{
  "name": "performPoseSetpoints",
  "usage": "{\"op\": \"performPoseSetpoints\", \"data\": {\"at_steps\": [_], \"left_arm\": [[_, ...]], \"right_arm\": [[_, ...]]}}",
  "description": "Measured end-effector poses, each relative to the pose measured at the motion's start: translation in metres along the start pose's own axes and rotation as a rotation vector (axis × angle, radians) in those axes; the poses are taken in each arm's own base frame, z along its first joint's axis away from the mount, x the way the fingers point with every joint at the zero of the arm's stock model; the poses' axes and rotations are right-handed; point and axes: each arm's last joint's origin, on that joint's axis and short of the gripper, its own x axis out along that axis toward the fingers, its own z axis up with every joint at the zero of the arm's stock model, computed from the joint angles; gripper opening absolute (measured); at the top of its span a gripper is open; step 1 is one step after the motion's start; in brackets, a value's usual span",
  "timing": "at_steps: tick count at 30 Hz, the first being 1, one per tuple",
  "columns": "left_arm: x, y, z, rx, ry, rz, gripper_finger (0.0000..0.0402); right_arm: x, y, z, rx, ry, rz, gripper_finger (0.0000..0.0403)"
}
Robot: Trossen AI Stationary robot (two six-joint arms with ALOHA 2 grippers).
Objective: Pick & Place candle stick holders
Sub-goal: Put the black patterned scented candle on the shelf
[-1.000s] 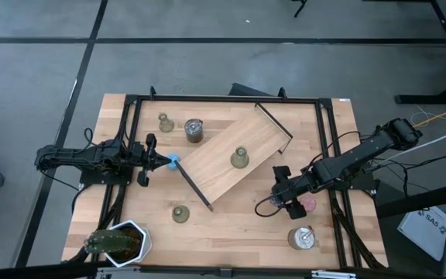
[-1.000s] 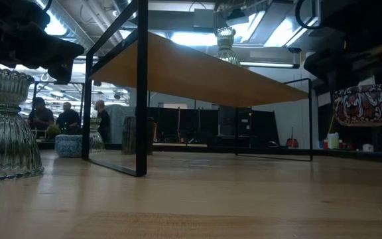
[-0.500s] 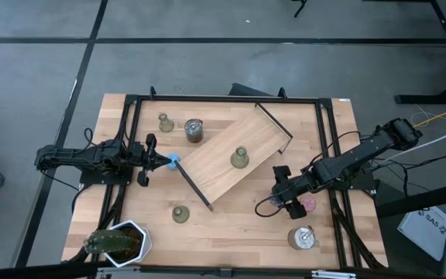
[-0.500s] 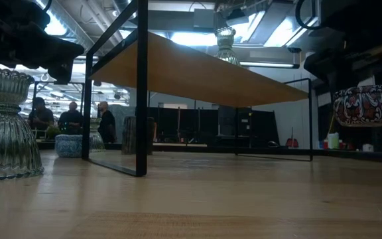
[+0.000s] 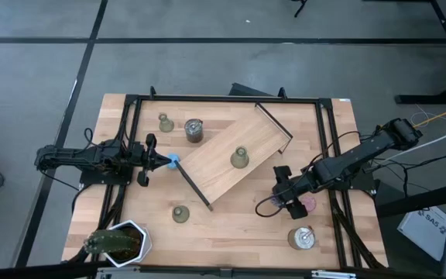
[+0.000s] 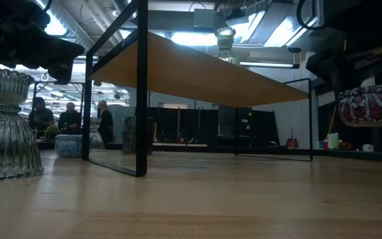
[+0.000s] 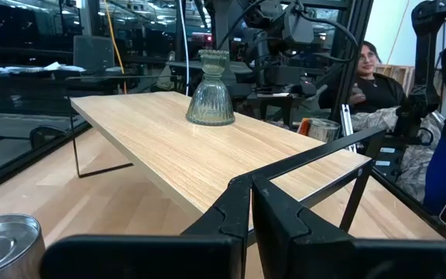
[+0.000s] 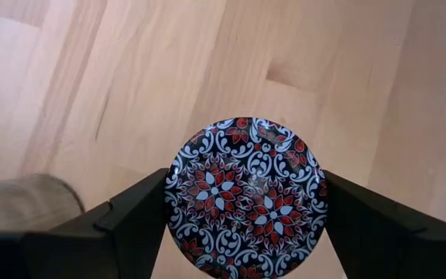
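Three ribbed, bell-shaped candle stick holders stand on their wide bases. One (image 5: 166, 122) is at the far left, one (image 5: 239, 158) on the wooden shelf board (image 5: 231, 163), one (image 5: 180, 213) on the table near the front. My right gripper (image 5: 289, 201) is shut on a round tin (image 8: 246, 194) with a red, black and white flower pattern. It hangs right of the shelf. My left gripper (image 5: 159, 160) is shut and level at the table's left. Its tips are by the shelf's far-left corner and a small blue bit (image 5: 173, 160). My right gripper pinches the patterned tin between its two fingers (image 8: 134, 213), which sit on opposite sides of its round wall (image 8: 178, 203). The fingers slant steeply down from the table's right. The tin hangs clear of the table (image 6: 370, 106), its patterned lid toward the wrist.
A silver tin (image 5: 194, 130) stands at the far left by the shelf, another (image 5: 303, 237) at the near right. A pink puck (image 5: 310, 203) lies beside my right gripper. A potted plant (image 5: 118, 242) fills the near-left corner. A black frame (image 5: 223, 98) rims the table. People stand beyond the table (image 6: 68, 119).
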Motion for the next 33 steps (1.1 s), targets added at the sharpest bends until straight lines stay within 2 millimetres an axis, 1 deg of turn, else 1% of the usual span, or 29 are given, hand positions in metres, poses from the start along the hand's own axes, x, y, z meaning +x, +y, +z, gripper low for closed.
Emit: {"op": "performPoseSetpoints", "data": {"at_steps": [5,8,12,16,20,25,33], "left_arm": [[0.0,0.0,0.0,0.0,0.0,0.0,0.0012],[0.0,0.0,0.0,0.0,0.0,0.0,0.0013],[0.0,0.0,0.0,0.0,0.001,0.0,0.0011],[0.0,0.0,0.0,0.0,0.0,0.0,0.0012],[0.0,0.0,0.0,0.0,0.0,0.0,0.0012],[0.0,0.0,0.0,0.0,0.0,0.0,0.0011],[0.0,0.0,0.0,0.0,0.0,0.0,0.0012]], "right_arm": [[-0.011,-0.001,0.006,0.011,0.029,-0.008,0.0305],[-0.021,-0.004,0.011,0.021,0.05,-0.017,0.0305],[-0.035,-0.009,0.017,0.041,0.087,-0.031,0.0305],[-0.055,-0.015,0.026,0.07,0.103,-0.043,0.0305],[-0.071,-0.024,0.035,0.087,0.082,-0.055,0.0305],[-0.086,-0.037,0.04,0.14,0.083,-0.068,0.0305],[-0.108,-0.071,0.044,0.202,0.074,-0.126,0.0305]]}}
